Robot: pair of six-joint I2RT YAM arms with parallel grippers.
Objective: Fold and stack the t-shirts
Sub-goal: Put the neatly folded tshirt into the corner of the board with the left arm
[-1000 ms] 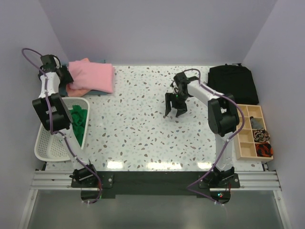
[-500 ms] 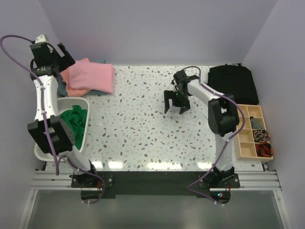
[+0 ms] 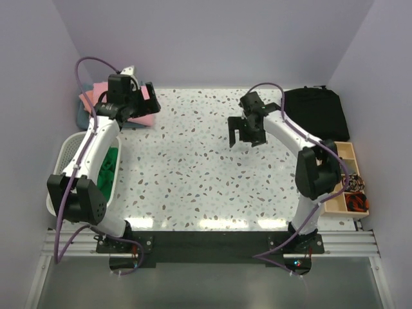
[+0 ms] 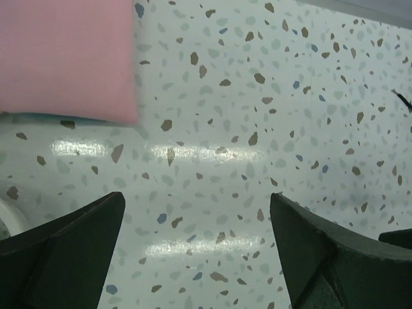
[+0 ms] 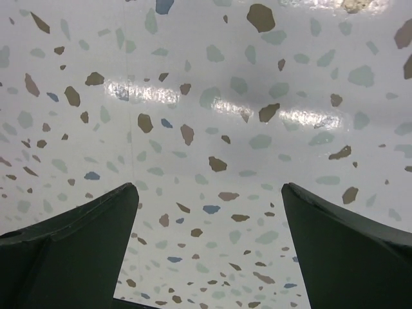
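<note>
White mesh basket [image 3: 67, 148] at the left edge of the table [image 3: 193, 174] is your landmark. The green t-shirt [image 3: 111, 170] lies crumpled inside it, unfolded. Just behind the basket sits the folded stack. The pink t-shirt [image 4: 64, 58] is on top, and a thin grey-blue edge [image 4: 58, 116] shows beneath it. You cannot make out the salmon one from here.

The left fingers [image 4: 64, 251] are spread wide and hold nothing. They hang over bare table at the stack's corner, behind the basket, with the pink cloth just ahead of them and not touching.

Well to the right of the basket, the right fingers [image 5: 64, 244] are also spread wide, with only speckled table below them.

You look to be between shirts, with the green one left to fetch. Bring the left arm back over the basket, drop into the green cloth and pinch a good fold. Then carry it to the open table, where the right arm can help spread it.
</note>
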